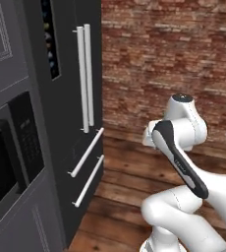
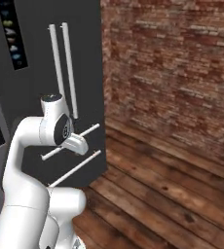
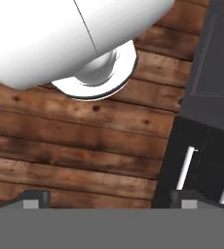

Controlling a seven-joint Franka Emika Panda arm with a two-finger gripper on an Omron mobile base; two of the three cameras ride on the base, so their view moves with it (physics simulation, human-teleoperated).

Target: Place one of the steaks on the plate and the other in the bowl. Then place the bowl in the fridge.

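The tool showed as two dark finger tips at the bottom of the hand view, set wide apart with nothing between them — it pointed down at the wooden floor. One tip sat over the planks, the other over the dark base of the fridge, where two silver drawer handles crossed the panel.

In the left base view the arm was folded low beside the fridge (its hand tucked under and hidden from this side). The fridge stood shut: both doors closed, the two long vertical handles side by side, and the two lower drawers closed below them with their handles slanting across. An icon panel ran down the left door. Left of the fridge sat a built-in black microwave. A brick wall stood behind, to the right.
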